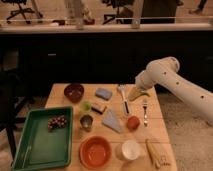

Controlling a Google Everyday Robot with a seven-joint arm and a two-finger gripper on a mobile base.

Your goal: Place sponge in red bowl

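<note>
White arm (186,91) angled down-left, pincer (137,94) downward, fingers apart, empty.

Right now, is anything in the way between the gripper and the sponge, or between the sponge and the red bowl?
The gripper hovers above the table; only a flat utensil lies between it and the sponge. Toward the red bowl, a small dark block and a metal cup sit in between.

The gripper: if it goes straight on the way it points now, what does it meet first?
The gripper, above the far right of the wooden table, points down and slightly left. Probably it first meets the grey metal utensil beneath it, or the tabletop beside it; depth is unclear.
</note>
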